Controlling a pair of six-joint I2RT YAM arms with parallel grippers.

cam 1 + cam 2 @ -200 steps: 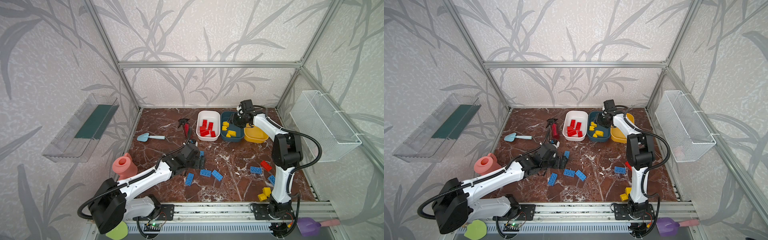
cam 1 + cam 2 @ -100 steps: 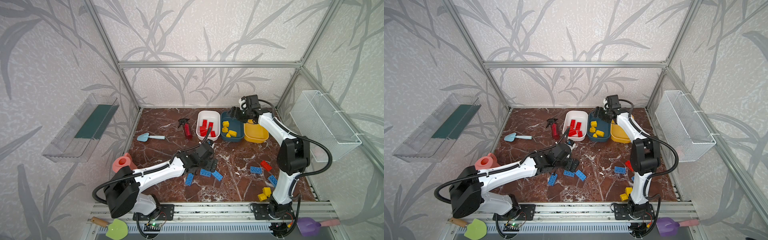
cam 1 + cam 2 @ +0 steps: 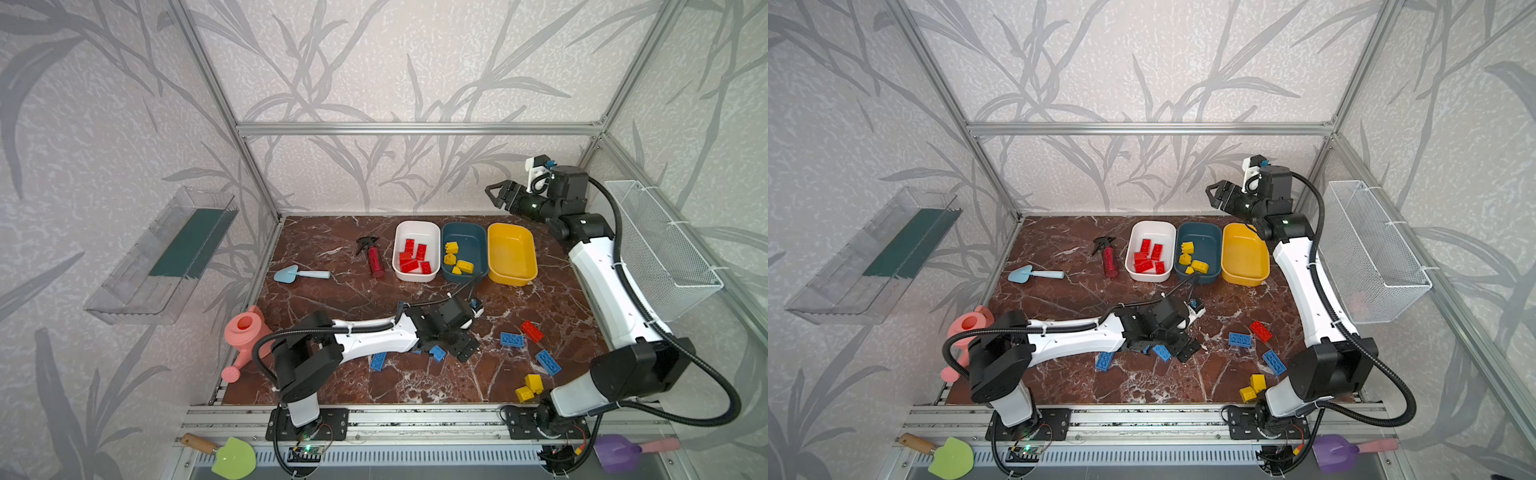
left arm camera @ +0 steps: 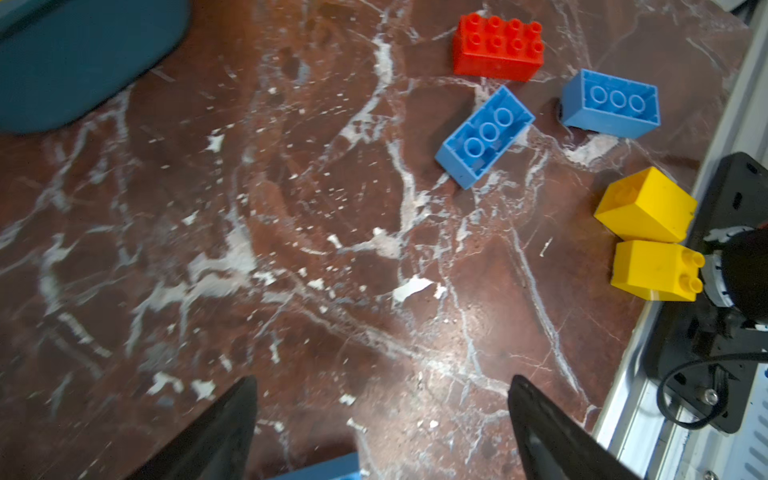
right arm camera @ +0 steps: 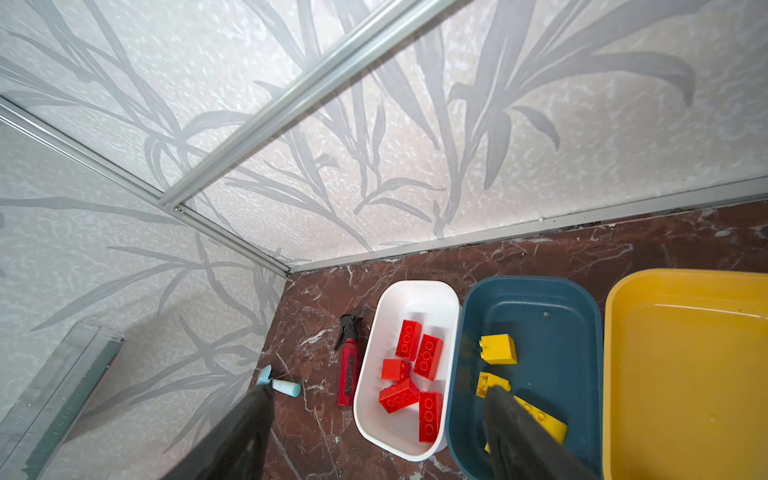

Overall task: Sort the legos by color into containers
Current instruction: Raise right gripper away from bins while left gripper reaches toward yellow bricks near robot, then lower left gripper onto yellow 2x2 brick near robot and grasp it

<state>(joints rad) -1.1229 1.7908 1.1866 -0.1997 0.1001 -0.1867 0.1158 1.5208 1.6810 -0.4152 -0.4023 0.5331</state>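
Three containers stand in a row at the back: a white tub point(image 3: 417, 223) point(image 5: 415, 286) with several red legos point(image 3: 413, 257), a teal tub point(image 3: 463, 225) with yellow legos point(image 3: 457, 262), and a bare yellow tub point(image 3: 511, 249). Loose legos lie on the floor: blue point(image 3: 378, 360) point(image 3: 512, 339) point(image 3: 548, 362), red point(image 3: 532, 331) and yellow point(image 3: 530, 387). My left gripper point(image 3: 457, 348) point(image 4: 382, 379) is open, low over the floor. A blue lego point(image 3: 437, 352) point(image 4: 320, 471) lies close by it, between its fingers in the left wrist view. My right gripper point(image 3: 496, 195) point(image 5: 379, 391) hangs open and empty, high at the back wall.
A dark-red spray bottle point(image 3: 374, 259) and a light-blue trowel point(image 3: 299, 274) lie left of the tubs. A pink watering can point(image 3: 245, 336) stands at the left edge. A wire basket point(image 3: 660, 245) hangs on the right wall, a clear shelf point(image 3: 166, 253) on the left.
My right gripper has lifted away from the teal tub and drawn back to the right, opening wider. My left gripper has moved right along the floor among the blue legos.
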